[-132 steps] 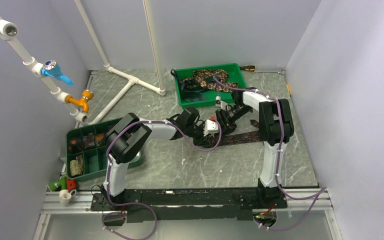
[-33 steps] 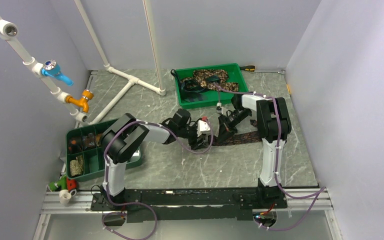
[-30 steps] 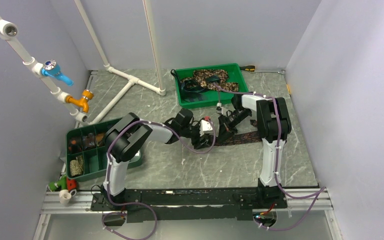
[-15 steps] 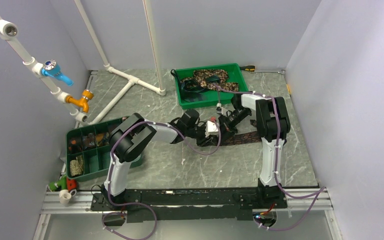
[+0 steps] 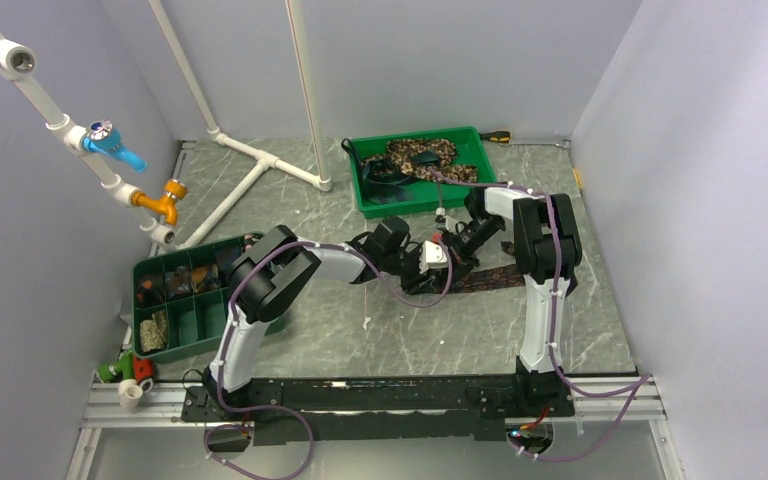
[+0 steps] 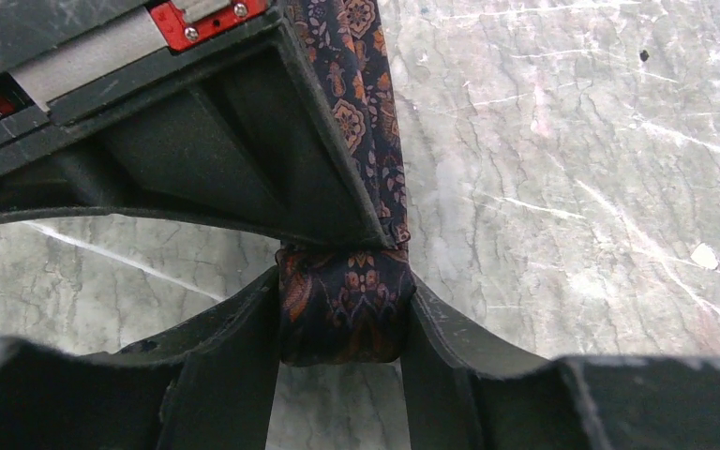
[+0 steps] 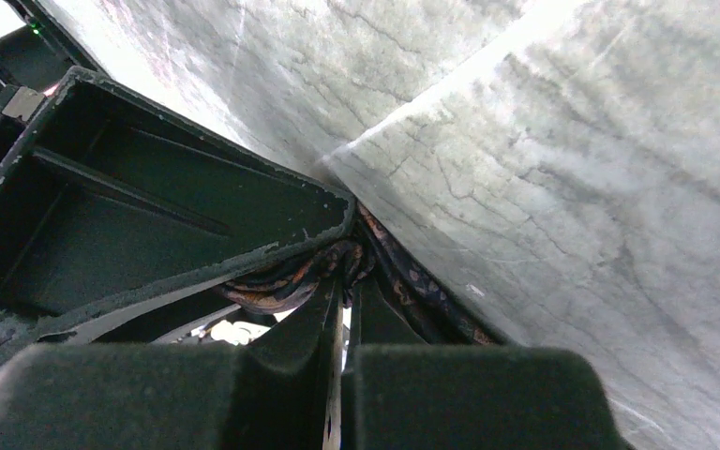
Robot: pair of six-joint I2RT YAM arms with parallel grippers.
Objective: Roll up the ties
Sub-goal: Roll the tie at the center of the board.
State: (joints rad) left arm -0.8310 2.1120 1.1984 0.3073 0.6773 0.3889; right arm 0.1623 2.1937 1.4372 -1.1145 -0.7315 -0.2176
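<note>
A dark patterned tie (image 5: 491, 274) lies flat across the table in the top view, its left end wound into a small roll (image 6: 342, 314). In the left wrist view my left gripper (image 6: 343, 279) is closing on that roll, one finger at each side. The unrolled strip (image 6: 364, 103) runs away from it along my right gripper's finger. My right gripper (image 7: 345, 274) is shut, with folds of the tie's fabric pinched at its tips right against the left finger frame. From above, the left gripper (image 5: 434, 262) and right gripper (image 5: 454, 246) meet at the tie's left end.
A green tray (image 5: 473, 137) at the back holds more ties, one tan-and-brown mottled (image 5: 416, 153). A green compartment bin (image 5: 196, 322) stands at the left. White pipes (image 5: 260, 160) lie on the floor at back left, and grey walls close in both sides.
My left gripper has slid right along the table, up against the right gripper, and now closes on the roll. The right arm has hardly moved.
</note>
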